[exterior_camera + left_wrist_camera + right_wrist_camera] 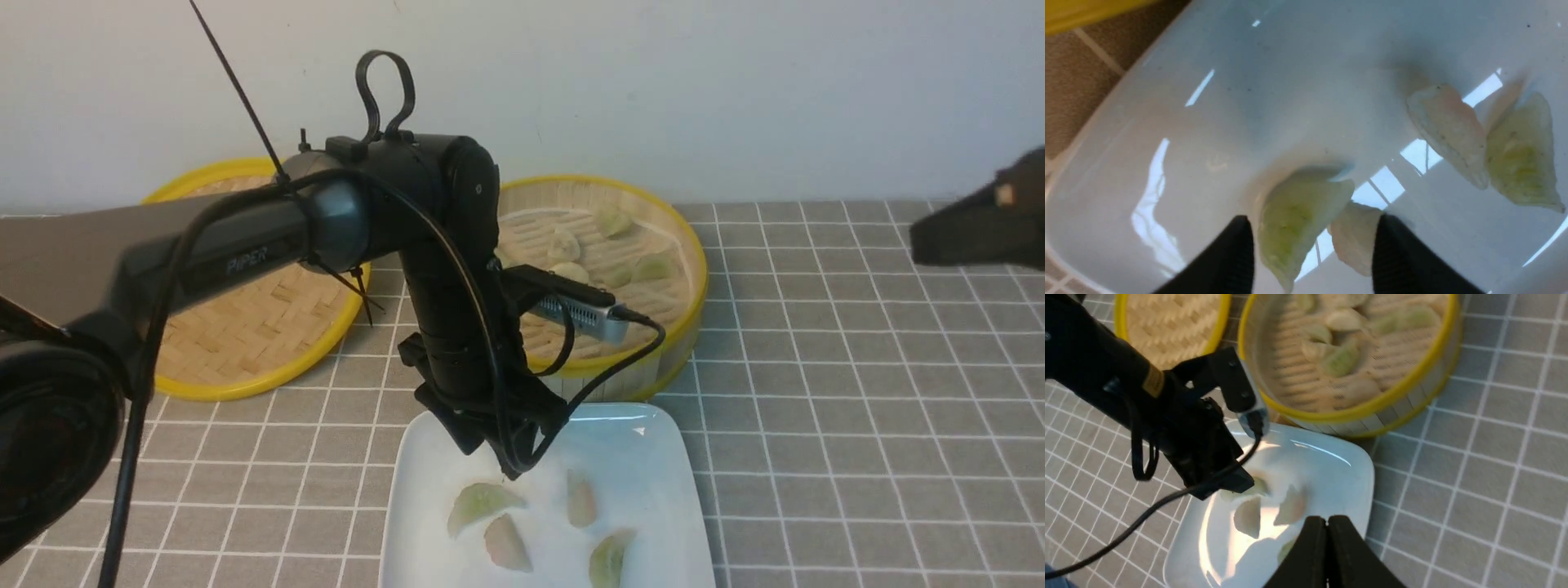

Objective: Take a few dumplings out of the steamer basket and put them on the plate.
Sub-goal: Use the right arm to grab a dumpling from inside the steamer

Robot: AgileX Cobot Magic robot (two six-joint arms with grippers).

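Left gripper point(1313, 222) is right down over the plate point(653, 445), jaws spread wide, and nothing is clamped: a green dumpling point(1294, 220) lies flat on the glaze between the two black fingers point(1229, 261), very close to one of them, though I can't tell if it touches. A beige dumpling point(1355, 243) sits just beside it, also inside the gap. Two more, one beige point(1447, 130) and one green point(1521, 155), lie side by side further across the plate, so that makes four on the plate, while several dumplings point(608, 245) wait in the steamer basket point(620, 380) just behind it. The right gripper point(1327, 539) hangs well off to the side, fingers pressed together, holding nothing. Now the danger, as I read it: that green one is so near the finger that a soft, tacky skin could cling and ride up when the arm lifts, then drop off short of the plate. The plate looks glossy too, so any sideways drift while this low could sweep either dumpling along, shoving the pair together or off towards the rim. And the loose cable point(604, 376) hangs over the basket's front edge; a quick swing back could snag it there.
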